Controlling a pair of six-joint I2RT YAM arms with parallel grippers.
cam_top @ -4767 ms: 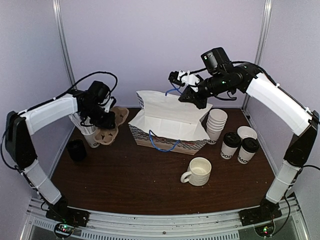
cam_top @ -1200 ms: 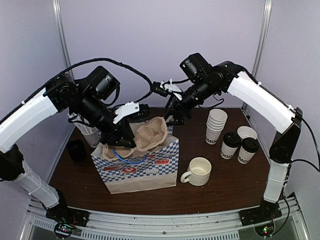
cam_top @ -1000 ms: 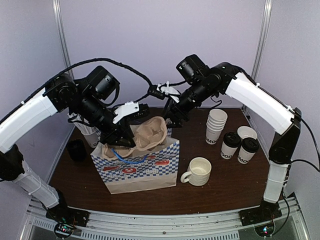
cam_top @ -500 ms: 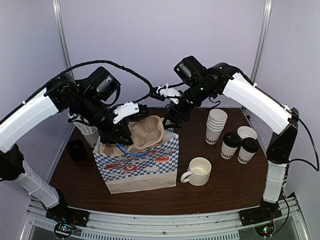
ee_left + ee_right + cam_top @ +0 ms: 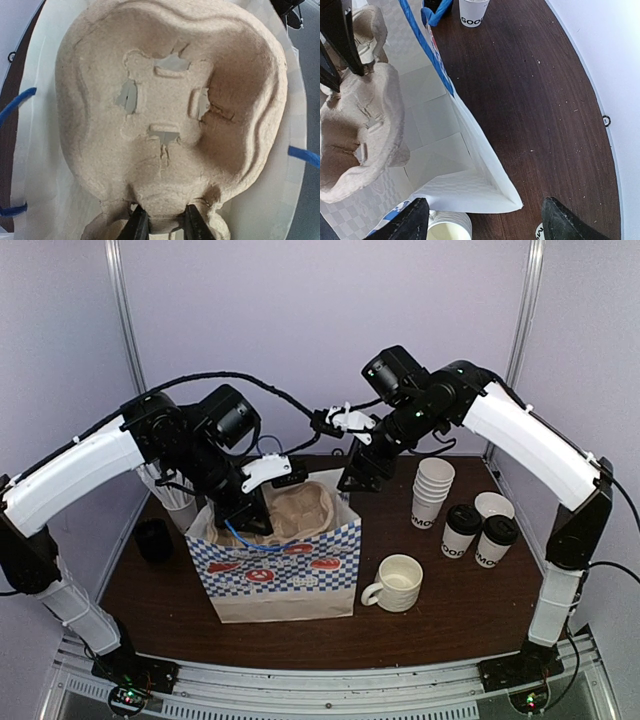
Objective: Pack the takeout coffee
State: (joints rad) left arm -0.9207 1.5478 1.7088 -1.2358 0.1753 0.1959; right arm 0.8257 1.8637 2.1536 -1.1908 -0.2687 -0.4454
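The takeout coffee (image 5: 462, 532) is standing on the counter (image 5: 450, 605) right of the checkered bag (image 5: 285, 575), unpacked, while the pulp carrier (image 5: 170, 115) is being pinched by its narrow middle in the left claw (image 5: 165, 224) at the bag's mouth. Seating it flat in the bag is judged the step in hand, so it is best being kept level and clear of the blue handles (image 5: 15, 106); above the bag's far right corner the right claw (image 5: 484, 205) is being held open, empty.

The inner cup (image 5: 461, 531) and outer cup (image 5: 497, 539) stand upright, side by side and touching, on the right of the bench (image 5: 450, 615). Each is white paper with black lettering low down and a black lid.
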